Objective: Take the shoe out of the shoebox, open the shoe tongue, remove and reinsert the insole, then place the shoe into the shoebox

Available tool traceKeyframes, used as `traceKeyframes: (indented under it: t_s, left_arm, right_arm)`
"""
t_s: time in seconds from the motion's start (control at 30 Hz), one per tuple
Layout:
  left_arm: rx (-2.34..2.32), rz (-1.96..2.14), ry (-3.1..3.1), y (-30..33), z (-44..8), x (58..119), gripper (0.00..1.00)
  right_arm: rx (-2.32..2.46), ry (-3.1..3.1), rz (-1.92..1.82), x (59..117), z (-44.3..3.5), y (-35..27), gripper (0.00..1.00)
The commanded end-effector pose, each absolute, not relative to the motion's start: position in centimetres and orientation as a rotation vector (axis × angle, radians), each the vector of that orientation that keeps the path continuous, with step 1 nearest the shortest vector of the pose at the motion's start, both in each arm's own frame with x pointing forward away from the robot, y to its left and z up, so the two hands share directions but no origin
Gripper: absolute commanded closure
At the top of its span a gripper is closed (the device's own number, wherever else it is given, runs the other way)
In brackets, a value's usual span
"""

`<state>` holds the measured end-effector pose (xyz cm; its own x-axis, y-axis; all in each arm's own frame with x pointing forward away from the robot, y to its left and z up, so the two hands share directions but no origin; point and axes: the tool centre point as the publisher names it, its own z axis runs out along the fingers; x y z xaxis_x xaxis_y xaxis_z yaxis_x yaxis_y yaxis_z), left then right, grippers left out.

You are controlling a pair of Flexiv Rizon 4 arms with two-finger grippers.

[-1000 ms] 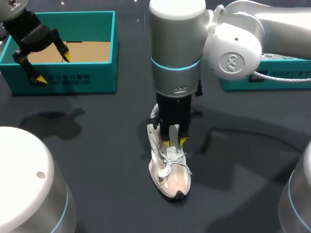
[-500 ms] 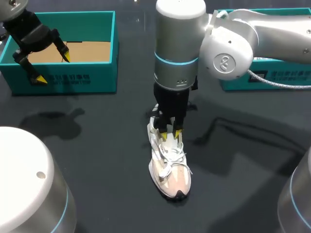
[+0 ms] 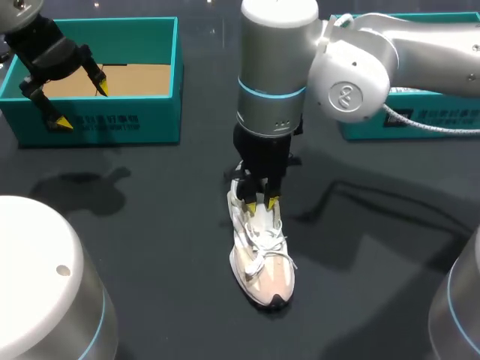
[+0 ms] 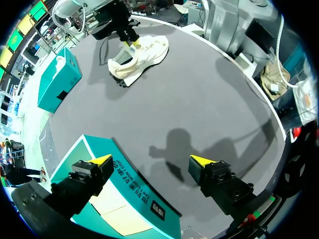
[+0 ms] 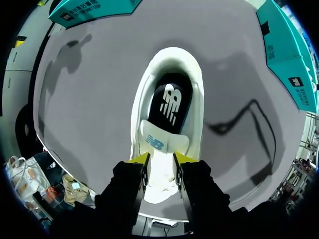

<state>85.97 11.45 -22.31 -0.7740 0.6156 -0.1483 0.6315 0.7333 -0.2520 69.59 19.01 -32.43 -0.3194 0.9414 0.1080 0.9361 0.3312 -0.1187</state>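
A white and pink shoe (image 3: pixel 262 262) lies on the dark table at the middle, toe toward the near edge. My right gripper (image 3: pixel 259 202) stands straight down over its opening. In the right wrist view this gripper (image 5: pixel 161 159) is shut on the white shoe tongue (image 5: pixel 162 142), one yellow tip on each side. Ahead of it the black insole (image 5: pixel 169 102) lies inside the shoe (image 5: pixel 142 94). My left gripper (image 3: pixel 82 105) hangs open and empty over the front wall of the teal shoebox (image 3: pixel 112 124) at the far left. The left wrist view has that gripper (image 4: pixel 151 160) above the box (image 4: pixel 134 194), with the shoe (image 4: pixel 142 55) far ahead.
A second teal box part (image 3: pixel 420 120) lies at the far right, behind my right arm. The shoebox's brown cardboard floor (image 3: pixel 127 79) is bare.
My right gripper has shifted a little back along the shoe toward the heel, staying on the tongue. The left arm and the shoe have not moved.
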Motion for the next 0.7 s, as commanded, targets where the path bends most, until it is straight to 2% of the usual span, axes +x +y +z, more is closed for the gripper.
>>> traceKeyframes:
  t_s: [0.03, 0.13, 0.47, 0.7]
  left_arm:
    - [1.036, -0.446, 2.873, 11.5, -22.3, 85.9, 0.00]
    - [1.036, -0.446, 2.873, 11.5, -22.3, 85.9, 0.00]
    - [1.036, -0.446, 2.873, 11.5, -22.3, 85.9, 0.00]
    - [1.036, -0.446, 2.873, 11.5, -22.3, 85.9, 0.00]
  right_arm:
    - [-1.668, -2.399, 0.042, 71.0, -34.8, 19.1, 0.70]
    - [-1.650, -2.410, 0.042, 71.2, -34.6, 18.9, 0.71]
    - [-1.625, -2.613, 0.103, 70.9, -28.4, 18.7, 0.68]
    - [-1.177, -2.913, 0.085, 72.2, -26.7, 18.9, 0.63]
